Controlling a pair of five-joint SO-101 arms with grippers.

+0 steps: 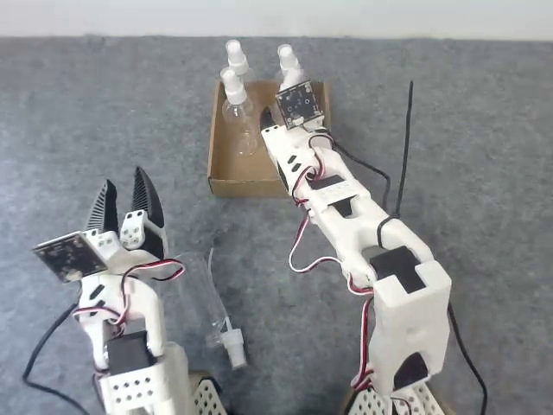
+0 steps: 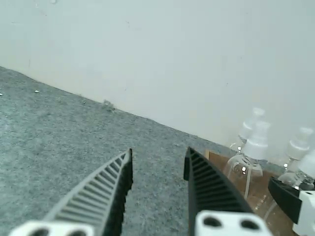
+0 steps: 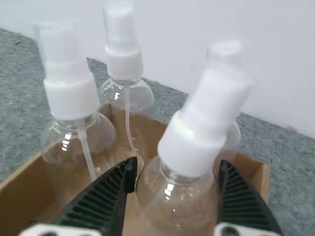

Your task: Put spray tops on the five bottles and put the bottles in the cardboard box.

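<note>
Grey carpet (image 1: 484,173) runs up to a white wall (image 2: 172,59). The right gripper (image 3: 177,167) has its jaws open around a capped bottle (image 3: 183,196), upright over the cardboard box (image 1: 220,164) at 12 o'clock in the high view. Three more capped bottles (image 3: 74,132) (image 3: 125,93) stand in the box just beyond it. The left gripper (image 2: 158,151) hangs at 8 o'clock, jaws spread and holding nothing. At 6 o'clock another bottle (image 1: 203,290) lies on the carpet, its spray top (image 1: 232,341) on.
</note>
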